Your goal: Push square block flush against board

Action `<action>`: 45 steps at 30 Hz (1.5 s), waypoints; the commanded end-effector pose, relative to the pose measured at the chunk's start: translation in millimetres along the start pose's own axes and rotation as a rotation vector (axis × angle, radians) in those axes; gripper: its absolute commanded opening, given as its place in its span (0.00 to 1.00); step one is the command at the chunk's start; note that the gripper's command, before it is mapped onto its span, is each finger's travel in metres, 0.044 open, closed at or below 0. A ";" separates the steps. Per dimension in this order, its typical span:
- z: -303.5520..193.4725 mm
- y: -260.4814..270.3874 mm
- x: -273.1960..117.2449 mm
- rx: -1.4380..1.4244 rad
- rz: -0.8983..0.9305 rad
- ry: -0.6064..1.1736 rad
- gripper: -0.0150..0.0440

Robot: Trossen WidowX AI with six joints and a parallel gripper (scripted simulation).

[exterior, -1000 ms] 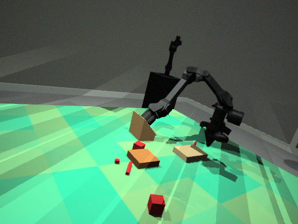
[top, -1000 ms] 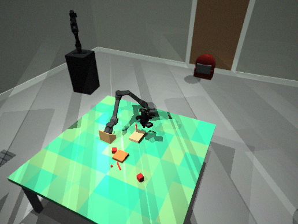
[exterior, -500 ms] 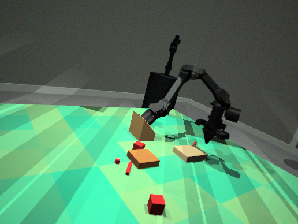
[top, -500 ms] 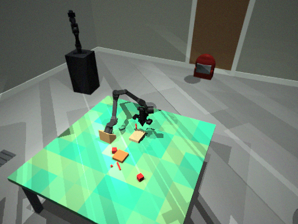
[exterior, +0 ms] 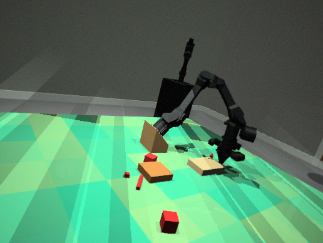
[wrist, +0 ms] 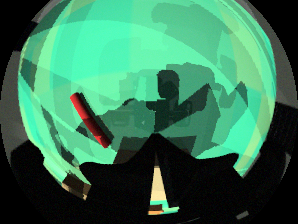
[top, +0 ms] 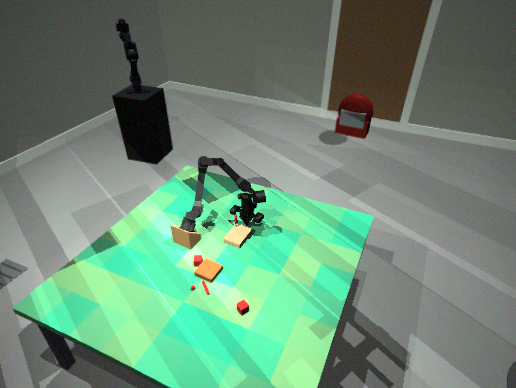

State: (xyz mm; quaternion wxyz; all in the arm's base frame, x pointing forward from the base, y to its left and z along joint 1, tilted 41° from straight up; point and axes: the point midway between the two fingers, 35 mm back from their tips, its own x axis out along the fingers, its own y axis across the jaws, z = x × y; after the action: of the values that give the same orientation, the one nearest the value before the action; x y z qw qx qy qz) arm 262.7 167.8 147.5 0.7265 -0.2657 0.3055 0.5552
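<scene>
A flat orange piece [top: 208, 270] [exterior: 155, 171] lies near the table's middle. A flat cream piece [top: 238, 235] [exterior: 204, 165] lies apart from it, nearer the arm; part shows between the finger shapes in the wrist view [wrist: 157, 187]. I cannot tell surely which one is the square block and which the board. My gripper [top: 248, 222] [exterior: 221, 163] [wrist: 155, 136] is shut and empty. Its tips point down, low, right by the cream piece's far side; whether they touch it is hard to tell.
A red stick [top: 236, 220] [exterior: 211, 155] [wrist: 90, 120] lies behind the cream piece. A red cube [top: 198, 260] [exterior: 150, 157] is beside the orange piece; a tiny cube [exterior: 126, 174] and another stick [exterior: 139, 182] lie near it. A brown wedge [top: 185, 237] stands by the arm's base.
</scene>
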 end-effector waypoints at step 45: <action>-54.1 -6.1 3.8 0.003 0.003 0.021 0.25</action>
State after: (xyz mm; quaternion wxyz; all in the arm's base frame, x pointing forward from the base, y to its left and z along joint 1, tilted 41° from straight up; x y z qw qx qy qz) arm 263.7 133.4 117.5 0.7268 -0.2710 0.3058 0.5521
